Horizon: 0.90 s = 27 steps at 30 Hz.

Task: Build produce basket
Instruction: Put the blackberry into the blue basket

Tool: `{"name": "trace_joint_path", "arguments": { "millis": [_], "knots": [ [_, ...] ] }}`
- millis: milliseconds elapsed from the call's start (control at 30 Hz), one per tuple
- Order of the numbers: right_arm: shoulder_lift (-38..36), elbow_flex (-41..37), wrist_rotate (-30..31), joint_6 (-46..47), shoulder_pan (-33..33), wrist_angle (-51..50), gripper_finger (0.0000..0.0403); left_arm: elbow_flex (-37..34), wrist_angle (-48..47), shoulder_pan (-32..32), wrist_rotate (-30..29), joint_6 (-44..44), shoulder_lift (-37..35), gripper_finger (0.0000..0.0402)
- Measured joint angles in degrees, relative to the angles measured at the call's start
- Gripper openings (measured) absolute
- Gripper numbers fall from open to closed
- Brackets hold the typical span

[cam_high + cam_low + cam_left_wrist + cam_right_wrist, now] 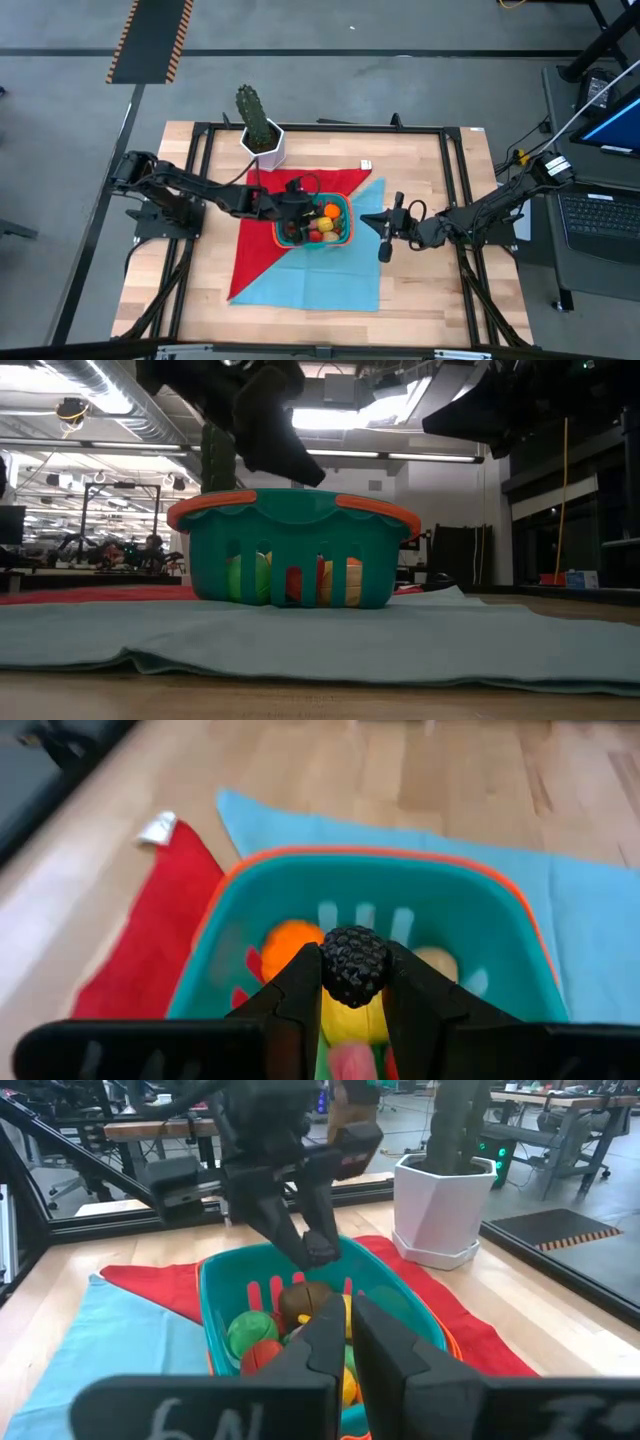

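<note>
- The left claw (352, 982) hangs over the basket (480, 920), pinching a dark, bumpy berry (353, 963) between its fingers.
- To do this well, I'd bring it lower over a free spot before letting go, so the berry drops in and doesn't bounce out.
- The basket sits on the red and blue cloths (330, 280) mid-worktop, already holding orange, yellow, green, red and brown produce (262, 1342).
- The right claw (385, 232), pressed together and empty, waits beside the basket.
</note>
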Motion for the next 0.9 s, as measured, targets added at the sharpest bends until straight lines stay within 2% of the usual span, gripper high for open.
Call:
{"name": "trace_joint_path", "arguments": {
  "millis": [367, 567, 733, 900],
  "knots": [
    [0.0, 0.0, 0.0, -0.1, 0.0, -2.7, 0.0026, 0.8, -9.8, 5.0, 11.0, -0.1, 0.0, 0.0077],
    [0.0, 0.0, -0.1, 0.0, -0.1, -3.2, 0.0026, 6.9, -22.7, 6.7, 11.1, 0.1, 0.0, 0.0077],
    [0.0, 0.0, -0.1, 0.0, -0.1, -3.2, 0.0026, 7.5, -26.4, 7.6, 12.1, 0.0, 0.1, 0.0078],
    [0.0, 0.0, -0.1, 0.0, -0.1, -3.3, 0.0026, 7.5, -26.4, 7.6, 12.2, -0.1, 1.9, 0.0081]
  ]
}}
